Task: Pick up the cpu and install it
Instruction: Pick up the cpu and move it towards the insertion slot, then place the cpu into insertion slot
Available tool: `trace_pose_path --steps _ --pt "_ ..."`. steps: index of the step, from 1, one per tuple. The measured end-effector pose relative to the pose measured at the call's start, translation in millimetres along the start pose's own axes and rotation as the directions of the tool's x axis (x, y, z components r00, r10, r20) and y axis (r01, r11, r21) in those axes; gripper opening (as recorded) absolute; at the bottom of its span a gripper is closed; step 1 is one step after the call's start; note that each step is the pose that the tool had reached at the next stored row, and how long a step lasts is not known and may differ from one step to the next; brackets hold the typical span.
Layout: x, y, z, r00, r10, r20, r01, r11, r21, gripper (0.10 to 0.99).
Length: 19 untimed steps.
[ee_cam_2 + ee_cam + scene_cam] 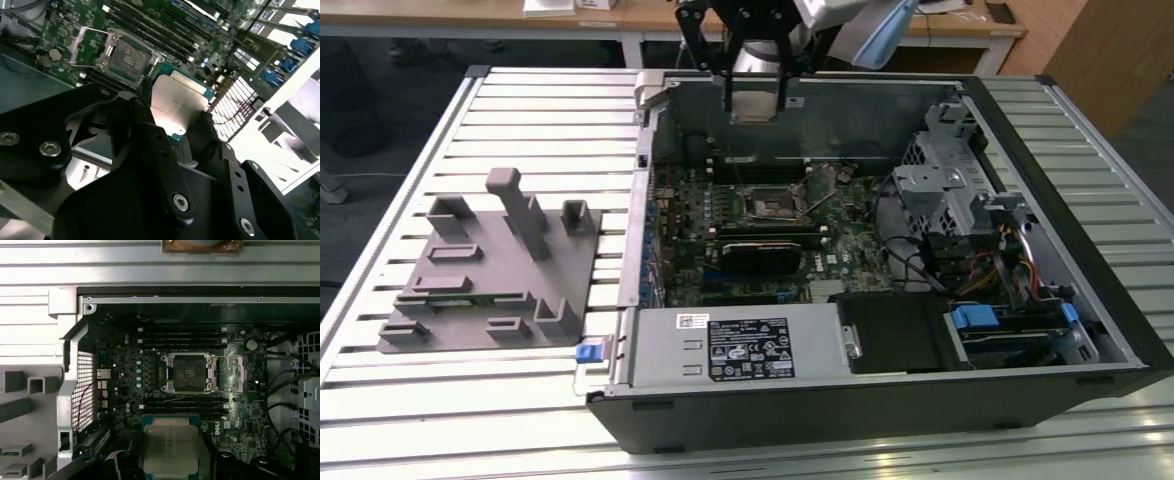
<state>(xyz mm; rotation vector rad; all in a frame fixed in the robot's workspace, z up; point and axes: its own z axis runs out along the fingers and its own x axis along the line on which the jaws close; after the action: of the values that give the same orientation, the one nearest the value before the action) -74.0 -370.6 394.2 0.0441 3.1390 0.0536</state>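
An open case (881,415) lies on a slatted table (547,130) with its motherboard (854,250) exposed. In the exterior view the gripper (755,98) hangs over the far side of the case, above the motherboard.

The claw is pinching the cpu (177,105). In the second wrist view we see two black fingers (150,130) pressing on opposite edges of the thin square, with its silver top showing. The cpu is in the air, clear of the motherboard, touching nothing but the fingers.

In the first wrist view the socket (188,372) sits near the middle of the motherboard, apart from the cpu. Its centre is bare, and its metal frame (235,374) is swung open beside it.

We judge the pick-up done. The install is not: the cpu is not yet over the socket, it is not seated, and the frame is not closed.
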Motion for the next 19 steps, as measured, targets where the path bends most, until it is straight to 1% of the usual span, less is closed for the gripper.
trace_pose_path --steps 5,10,12,19 --pt "-20.0 1.5 0.4 1.0000 0.000 0.0006 0.000 1.0000 0.000 0.533" --pt "-34.9 2.6 0.7 1.0000 0.000 0.0017 0.000 1.0000 0.000 0.533" --pt "-37.1 2.6 0.6 1.0000 0.000 0.0018 0.000 1.0000 0.000 0.533" --pt "-38.4 2.7 0.7 1.0000 0.002 0.0020 -0.002 1.0000 0.001 0.533"
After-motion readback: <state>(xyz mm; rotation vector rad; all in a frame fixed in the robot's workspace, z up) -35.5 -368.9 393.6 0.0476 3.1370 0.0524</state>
